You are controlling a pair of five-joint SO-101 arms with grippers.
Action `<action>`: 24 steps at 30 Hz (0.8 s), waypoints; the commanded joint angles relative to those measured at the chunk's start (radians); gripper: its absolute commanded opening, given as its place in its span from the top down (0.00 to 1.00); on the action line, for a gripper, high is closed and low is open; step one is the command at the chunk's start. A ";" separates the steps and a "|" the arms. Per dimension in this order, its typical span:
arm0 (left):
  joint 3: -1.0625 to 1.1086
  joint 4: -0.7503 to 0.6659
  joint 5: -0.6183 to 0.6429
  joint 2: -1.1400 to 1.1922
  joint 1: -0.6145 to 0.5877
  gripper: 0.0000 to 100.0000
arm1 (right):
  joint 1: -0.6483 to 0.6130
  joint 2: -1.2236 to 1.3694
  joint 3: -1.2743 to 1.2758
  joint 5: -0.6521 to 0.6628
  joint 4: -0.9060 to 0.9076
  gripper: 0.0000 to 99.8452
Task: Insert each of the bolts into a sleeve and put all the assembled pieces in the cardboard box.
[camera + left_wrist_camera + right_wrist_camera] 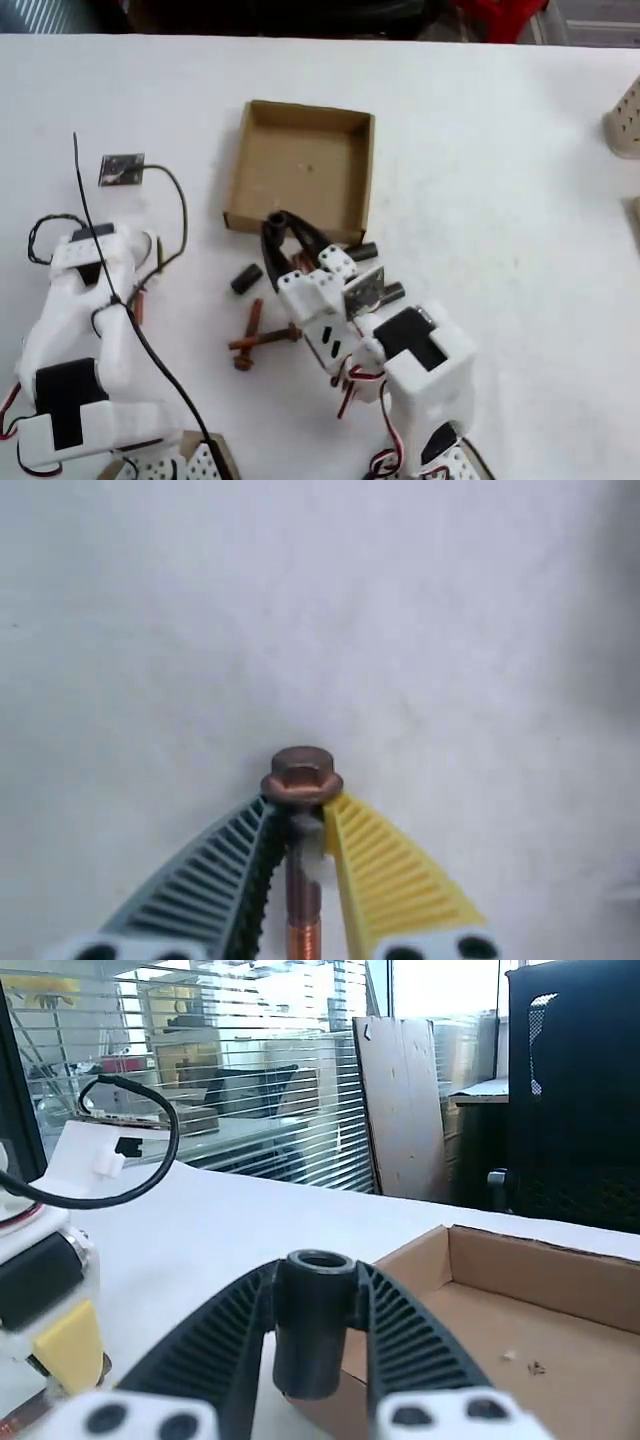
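My left gripper [305,815], with one grey and one yellow finger, is shut on a copper bolt [302,777] whose flanged head pokes out past the fingertips over bare table. In the high view it sits at the left [140,298]. My right gripper [315,1305] has black fingers shut on an upright black sleeve [313,1325], just in front of the cardboard box [530,1290]. From above, that gripper [278,228] stands at the near wall of the box [240,170]. Loose sleeves [246,278] [361,251] [392,293] and two crossed bolts [258,335] lie on the table.
The left arm's wrist camera, a small dark board [122,169] with a black cable [178,215], shows at the far left. A beige pegged block [625,120] stands at the right edge. The left arm's body [40,1270] shows beside the right gripper. White table stretches beyond the box.
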 commanded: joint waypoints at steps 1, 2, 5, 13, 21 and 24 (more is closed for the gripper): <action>-0.005 -0.026 -0.002 -0.062 -0.004 0.98 | -0.064 -0.005 0.038 0.000 -0.030 0.98; -0.009 -0.026 0.000 -0.064 -0.004 0.98 | -0.091 -0.002 0.052 0.000 -0.030 0.98; -0.026 -0.028 0.038 -0.070 0.018 0.98 | -0.143 0.004 0.068 0.000 -0.027 0.98; -0.009 -0.028 0.104 -0.246 0.104 0.98 | -0.154 0.005 0.069 -0.006 0.027 0.98; 0.187 -0.253 0.107 -0.536 0.225 0.98 | -0.154 0.005 0.066 -0.006 0.047 0.98; 0.287 -0.391 0.107 -0.611 0.263 0.98 | -0.154 0.005 0.066 -0.006 0.048 0.98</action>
